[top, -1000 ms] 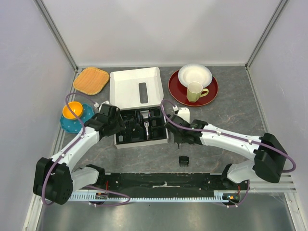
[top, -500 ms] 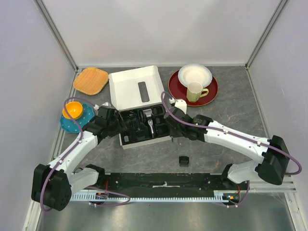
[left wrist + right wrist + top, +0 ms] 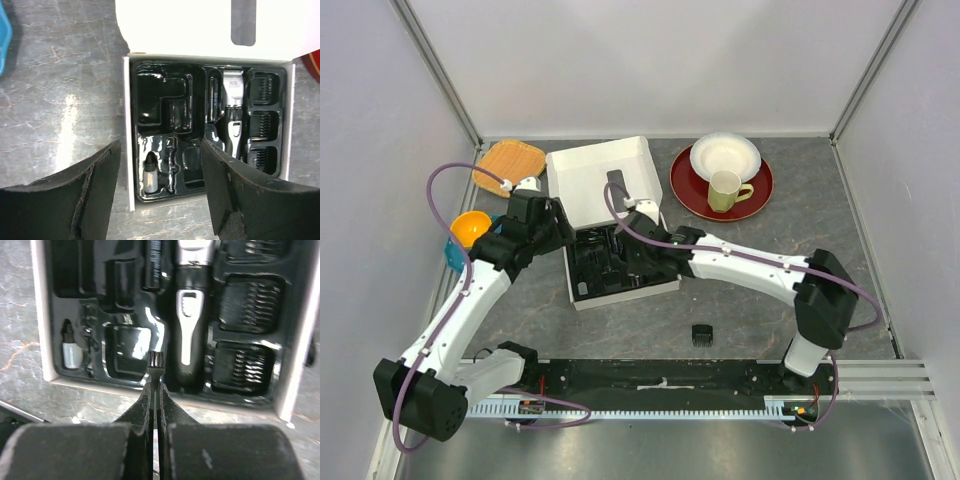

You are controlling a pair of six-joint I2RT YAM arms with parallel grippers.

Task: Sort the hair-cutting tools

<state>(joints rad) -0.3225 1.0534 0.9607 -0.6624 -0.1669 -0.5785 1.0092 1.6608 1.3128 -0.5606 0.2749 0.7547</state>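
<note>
Grey marbled table (image 3: 760,300) lies under both arms, and close to their bases one loose comb attachment (image 3: 701,333) stands alone on it, well apart from the other things. Behind it is the white box (image 3: 590,175) with its lid folded back, and the black tray (image 3: 150,100) sits inside. The right gripper (image 3: 155,385) hangs over the near edge of this tray with its jaws pressed together. A small silver piece (image 3: 156,360) shows just at the tips, and I cannot tell if it is pinched or only lies below them. Just beyond the tips the hair clipper (image 3: 233,117) lies in its long compartment, a black body with a silver head toward the lid. On its side toward the red plate (image 3: 692,190), three comb attachments (image 3: 263,125) fill three pockets in a row. On the other side a thin black brush (image 3: 214,97) lies in a narrow slot just beside it. A small white bottle (image 3: 150,179) rests in the near corner of the tray. The left gripper (image 3: 160,150) hovers above the left part of the box, its jaws wide apart with nothing between them. Farther back, a white bowl (image 3: 725,155) and a pale mug (image 3: 725,190) stand on the red plate. At the far left are a woven mat (image 3: 508,167) and an orange bowl (image 3: 470,228).
</note>
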